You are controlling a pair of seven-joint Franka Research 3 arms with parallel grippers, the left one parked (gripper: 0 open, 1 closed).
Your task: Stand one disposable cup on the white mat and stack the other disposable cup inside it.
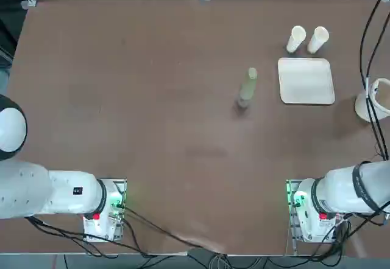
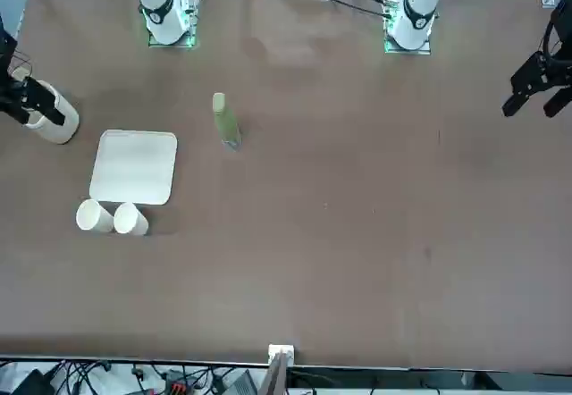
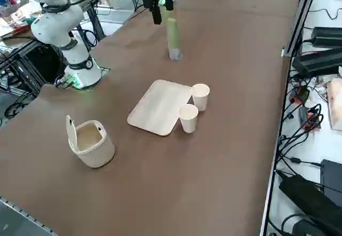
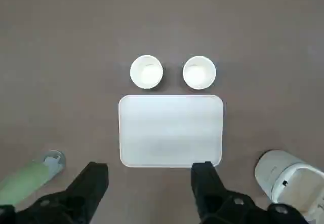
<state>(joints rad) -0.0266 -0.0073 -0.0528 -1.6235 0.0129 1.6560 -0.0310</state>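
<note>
Top view: the two disposable cups (image 1: 297, 39) (image 1: 318, 39) stand upright and side by side in the upper right of the frame, just above the white mat (image 1: 306, 81), neither stacked nor on it. The pale green bottle (image 1: 247, 87) stands to the mat's left; the white tub (image 1: 379, 101) sits at the right edge. In the front view, the right gripper (image 2: 31, 105) shows at the left edge. The right wrist view shows its two fingers spread wide apart, with nothing held between them.
</note>
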